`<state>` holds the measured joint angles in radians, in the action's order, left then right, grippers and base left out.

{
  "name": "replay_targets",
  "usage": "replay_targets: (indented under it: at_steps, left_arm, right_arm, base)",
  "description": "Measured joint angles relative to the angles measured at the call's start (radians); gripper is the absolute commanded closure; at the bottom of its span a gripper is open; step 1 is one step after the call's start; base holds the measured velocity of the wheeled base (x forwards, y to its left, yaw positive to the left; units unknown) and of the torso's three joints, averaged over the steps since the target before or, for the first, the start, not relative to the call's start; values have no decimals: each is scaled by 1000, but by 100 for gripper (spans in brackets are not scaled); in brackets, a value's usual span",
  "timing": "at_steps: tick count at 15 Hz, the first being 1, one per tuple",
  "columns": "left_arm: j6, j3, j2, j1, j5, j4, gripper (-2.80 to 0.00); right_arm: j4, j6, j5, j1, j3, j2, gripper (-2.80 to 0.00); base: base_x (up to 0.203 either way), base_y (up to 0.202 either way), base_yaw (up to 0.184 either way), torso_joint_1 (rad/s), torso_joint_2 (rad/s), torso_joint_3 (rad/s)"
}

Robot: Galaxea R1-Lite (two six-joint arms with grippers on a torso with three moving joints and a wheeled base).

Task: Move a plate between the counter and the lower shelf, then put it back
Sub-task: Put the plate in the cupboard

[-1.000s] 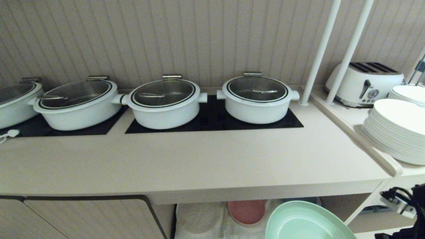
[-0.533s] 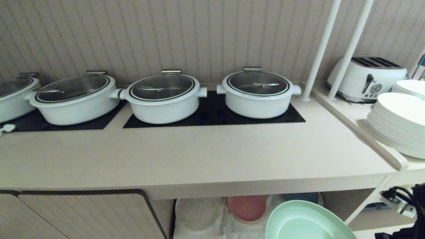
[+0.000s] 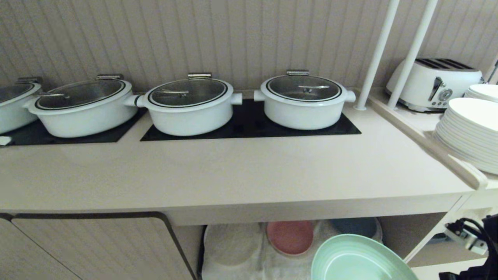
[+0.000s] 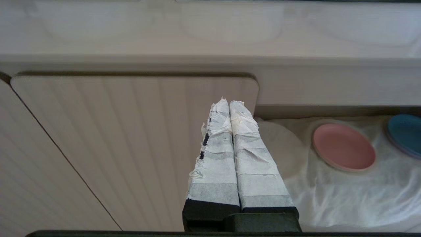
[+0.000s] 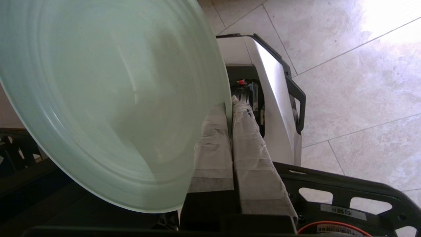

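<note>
One mint-green plate is held clear of every surface, its rim pinched between the taped fingers of the right hand, which is closed on it. Seen from the head camera, the plate hangs low at the front, before the open lower shelf and beneath the front edge of the tabletop. On the shelf's wrinkled off-white cloth lie a pink plate and, beside it, a dark blue plate, apart from each other. Left hand, fingers pressed together and holding nothing, points at the ribbed cupboard door just beside the shelf opening. Four lidded white pots stand on black hob panels set into the tabletop. To the right, a side ledge carries stacked white plates and a toaster.
</note>
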<state>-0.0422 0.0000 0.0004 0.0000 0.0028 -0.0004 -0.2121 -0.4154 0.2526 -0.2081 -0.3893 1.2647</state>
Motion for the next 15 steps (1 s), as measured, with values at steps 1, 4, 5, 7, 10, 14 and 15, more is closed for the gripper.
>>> replay_targets:
  at_steps: [1, 4, 5, 7, 10, 14, 15]
  left_arm:
    - [0, 0, 0, 0, 0, -1, 0]
    - [0, 0, 0, 0, 0, -1, 0]
    - [0, 0, 0, 0, 0, -1, 0]
    - [0, 0, 0, 0, 0, 0, 0]
    - [0, 0, 0, 0, 0, -1, 0]
    - [0, 0, 0, 0, 0, -1, 0]
    - [0, 0, 0, 0, 0, -1, 0]
  right_arm:
    - [0, 0, 0, 0, 1, 1, 0]
    - [2, -1, 2, 0, 1, 5, 0]
    - [1, -1, 2, 0, 2, 6, 0]
    - [1, -1, 2, 0, 3, 7, 0]
    - [1, -1, 2, 0, 4, 7, 0]
    - [2, -1, 2, 0, 14, 6, 0]
    - [2, -1, 2, 0, 17, 5, 0]
  base:
    - [0, 0, 0, -164, 375, 199]
    - [0, 0, 0, -180, 395, 210]
    - [0, 0, 0, -224, 487, 263]
    - [0, 0, 0, -244, 537, 288]
    - [0, 0, 0, -247, 547, 297]
    - [0, 0, 0, -233, 524, 290]
    - [0, 0, 0, -217, 518, 290]
